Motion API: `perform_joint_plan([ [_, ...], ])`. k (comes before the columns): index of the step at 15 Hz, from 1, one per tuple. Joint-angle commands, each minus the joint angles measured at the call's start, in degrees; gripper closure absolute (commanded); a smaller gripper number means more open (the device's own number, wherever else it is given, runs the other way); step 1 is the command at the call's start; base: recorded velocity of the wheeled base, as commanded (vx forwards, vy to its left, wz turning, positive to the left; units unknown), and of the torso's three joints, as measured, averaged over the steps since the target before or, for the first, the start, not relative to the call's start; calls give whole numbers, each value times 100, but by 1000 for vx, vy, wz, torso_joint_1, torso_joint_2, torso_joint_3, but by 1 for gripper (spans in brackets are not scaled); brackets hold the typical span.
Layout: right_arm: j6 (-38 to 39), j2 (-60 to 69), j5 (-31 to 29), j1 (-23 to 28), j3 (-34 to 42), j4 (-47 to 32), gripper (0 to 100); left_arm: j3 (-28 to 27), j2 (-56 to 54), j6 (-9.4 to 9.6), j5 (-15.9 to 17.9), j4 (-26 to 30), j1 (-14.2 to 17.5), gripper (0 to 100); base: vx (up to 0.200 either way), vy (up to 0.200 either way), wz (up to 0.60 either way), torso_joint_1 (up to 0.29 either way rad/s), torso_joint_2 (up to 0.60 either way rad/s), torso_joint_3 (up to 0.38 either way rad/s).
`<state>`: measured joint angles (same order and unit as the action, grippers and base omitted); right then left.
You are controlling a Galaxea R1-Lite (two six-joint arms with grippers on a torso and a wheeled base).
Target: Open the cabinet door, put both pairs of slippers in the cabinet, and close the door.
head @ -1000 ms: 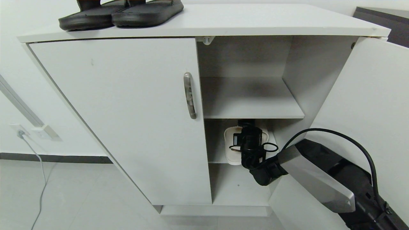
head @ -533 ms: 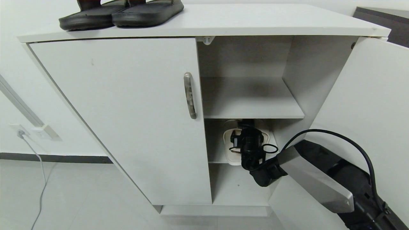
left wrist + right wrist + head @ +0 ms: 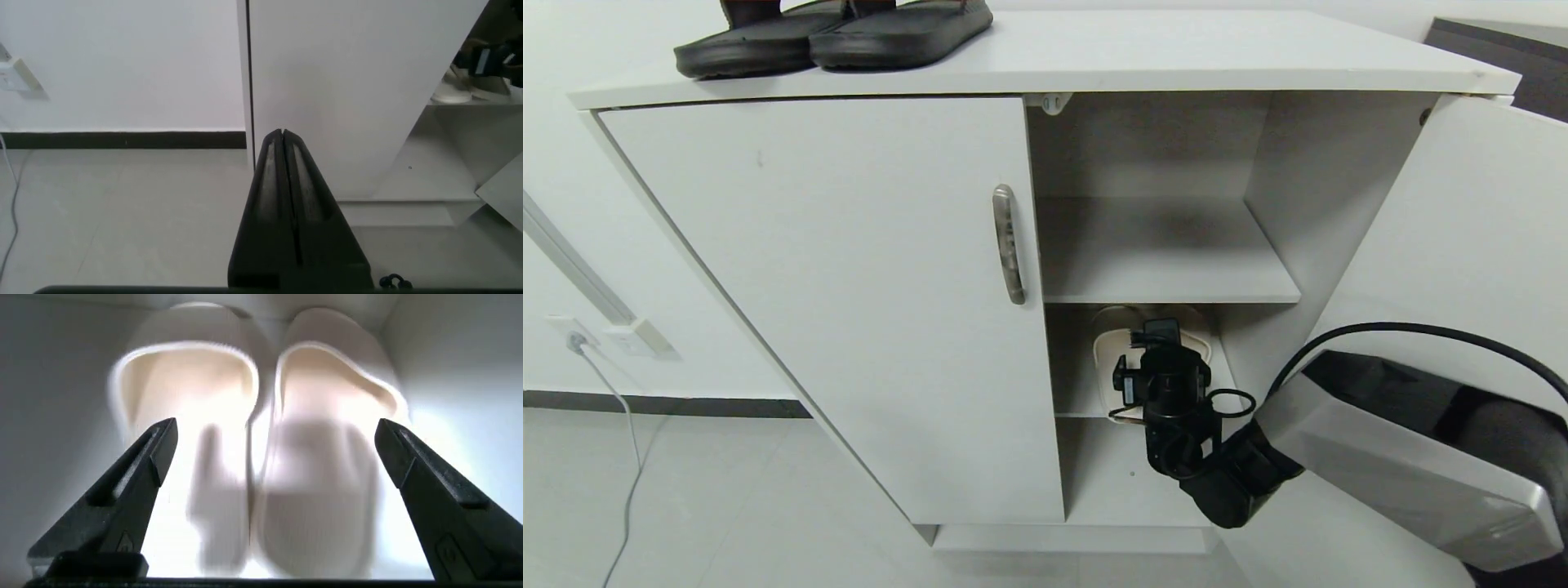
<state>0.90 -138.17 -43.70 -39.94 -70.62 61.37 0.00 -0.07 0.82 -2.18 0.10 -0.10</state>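
With the right door [image 3: 1462, 245] hanging open, the cream slippers [image 3: 327, 498] are lying on the cabinet's [image 3: 1094, 57] middle shelf before the released right claw [image 3: 1156, 331], while the black slippers [image 3: 833, 37] are waiting on top, with door-closing pending.

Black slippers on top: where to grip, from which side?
Likely from the front: pinch both black slippers together by their inner sides. They lie flat, side by side and touching, near the front edge of the cabinet top, so one grasp could take the pair.

Black slippers [image 3: 833, 37] (on the cabinet [image 3: 1176, 49] top) are cut off above.
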Motion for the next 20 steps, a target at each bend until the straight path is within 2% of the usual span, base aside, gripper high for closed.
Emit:
perform_joint_plan([
  [1,6,906,-68,-375,1129,297,0,0,7,-3,-2,-1,1,100,0,0,0,0,0,0],
  [6,15,1705,-209,-867,2958,1202,0,0,7,-3,7,-1,1,100,0,0,0,0,0,0],
  [9,15,2180,-200,-1034,3538,1457,0,0,7,-3,7,-1,1,100,0,0,0,0,0,0],
  [14,15,2426,-174,-1218,3757,1457,0,0,7,-3,16,8,1,100,0,0,0,0,0,0],
  [20,6,2479,-174,-1218,3775,1439,0,0,7,-11,16,8,1,100,-200,0,0,-1,4,0],
])
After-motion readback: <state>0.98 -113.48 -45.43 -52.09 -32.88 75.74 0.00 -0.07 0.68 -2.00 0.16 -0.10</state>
